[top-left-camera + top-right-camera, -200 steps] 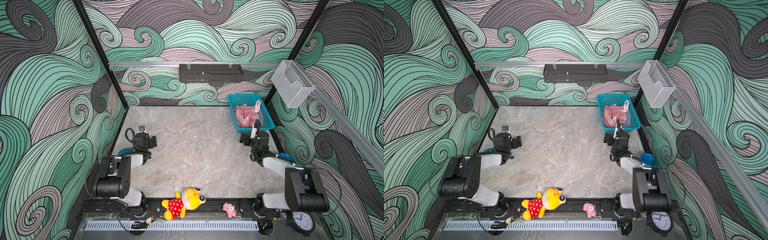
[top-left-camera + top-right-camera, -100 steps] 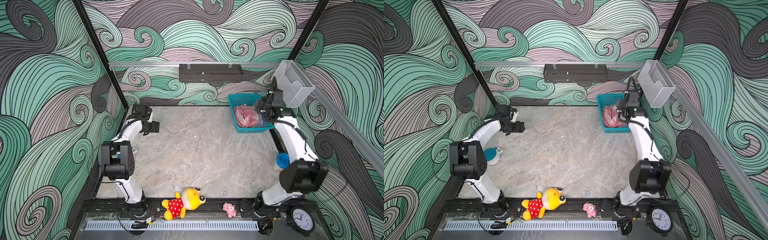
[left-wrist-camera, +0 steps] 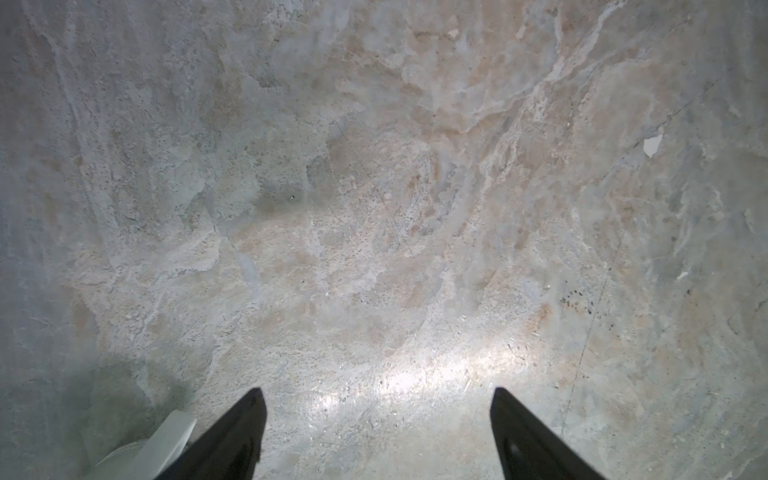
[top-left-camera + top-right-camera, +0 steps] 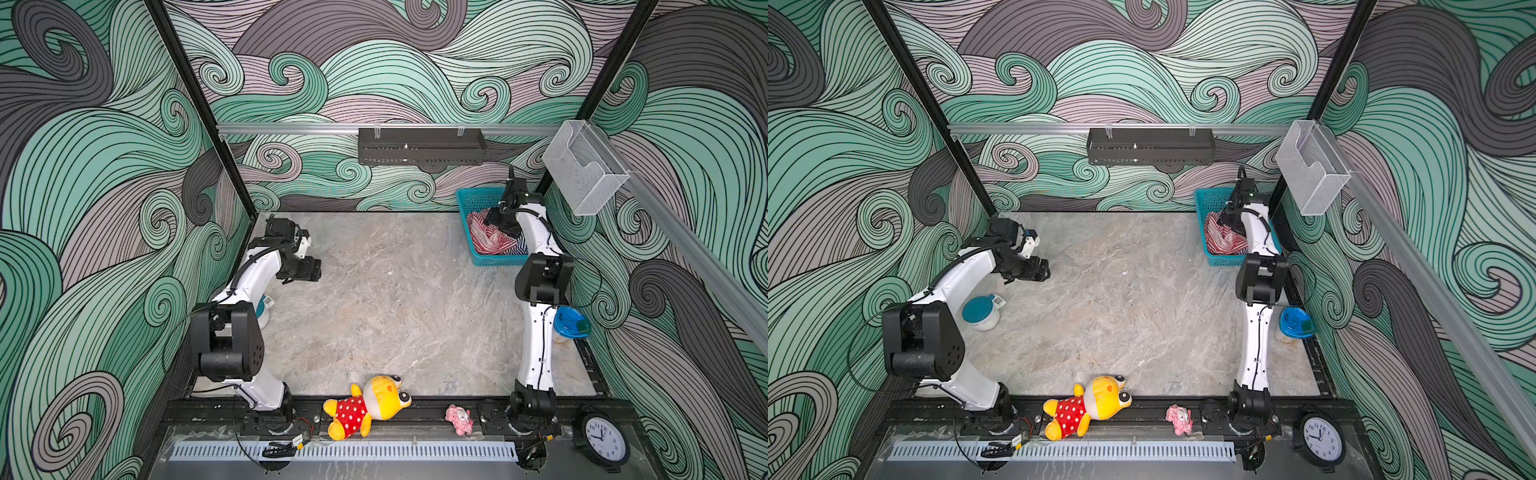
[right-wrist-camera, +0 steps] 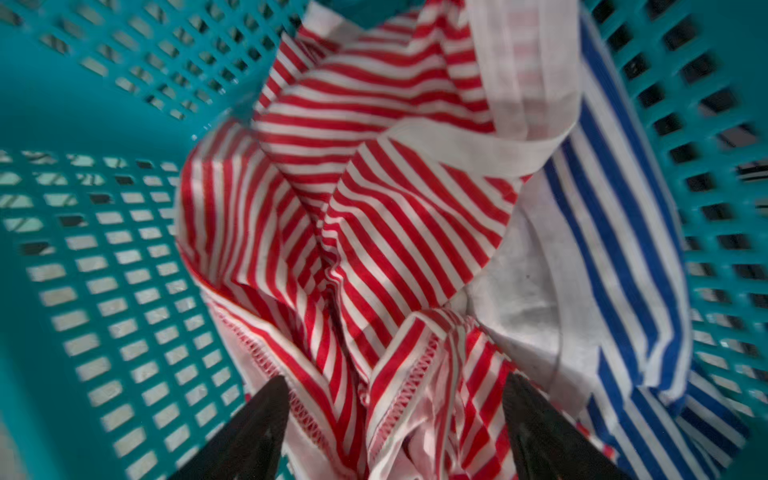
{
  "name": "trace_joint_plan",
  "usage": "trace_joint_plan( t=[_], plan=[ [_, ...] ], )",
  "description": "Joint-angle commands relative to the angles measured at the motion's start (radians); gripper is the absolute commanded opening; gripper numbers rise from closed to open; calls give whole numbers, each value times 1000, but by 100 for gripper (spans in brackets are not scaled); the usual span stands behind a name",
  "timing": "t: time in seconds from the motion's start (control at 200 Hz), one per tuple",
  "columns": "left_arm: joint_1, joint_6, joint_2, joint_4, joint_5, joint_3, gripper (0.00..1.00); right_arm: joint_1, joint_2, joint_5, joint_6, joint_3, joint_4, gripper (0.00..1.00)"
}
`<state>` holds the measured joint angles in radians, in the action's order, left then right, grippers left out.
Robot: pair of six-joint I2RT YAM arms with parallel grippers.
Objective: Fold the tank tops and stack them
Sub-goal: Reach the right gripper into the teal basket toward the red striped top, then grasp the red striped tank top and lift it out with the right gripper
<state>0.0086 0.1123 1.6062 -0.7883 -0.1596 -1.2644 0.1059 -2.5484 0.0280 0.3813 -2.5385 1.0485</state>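
We are reaching our right fingers (image 5: 249, 432), spread apart, straight down astride a fold of the red top (image 5: 374, 208), which is lying bunched beside the navy top (image 5: 623, 249) in the basket (image 4: 473, 199) at the table's (image 4: 395, 311) far right corner. Our left fingers (image 3: 232, 436) are hanging apart, well away.

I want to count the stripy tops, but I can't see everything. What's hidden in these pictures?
- Blue-striped tank top: right wrist view, mostly under the red-striped tank top.
- Right gripper: both top views, tips hidden by its own wrist.
- Basket floor: right wrist view, cloth covers much; more tops cannot be told.
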Motion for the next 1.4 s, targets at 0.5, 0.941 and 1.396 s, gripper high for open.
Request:
trace_joint_plan(
  t=[0.5,0.941,1.396],
  plan=[
    [-7,-5,-40,24,31,34,88,-20,90,-67,-15,6,56,0],
    [-8,2,-23,33,38,-11,88,-138,555,-86,-33,-78,55,0],
    [-6,-19,-36,75,48,26,88,-447,821,-300,-1,-59,-185,0]
  ],
)
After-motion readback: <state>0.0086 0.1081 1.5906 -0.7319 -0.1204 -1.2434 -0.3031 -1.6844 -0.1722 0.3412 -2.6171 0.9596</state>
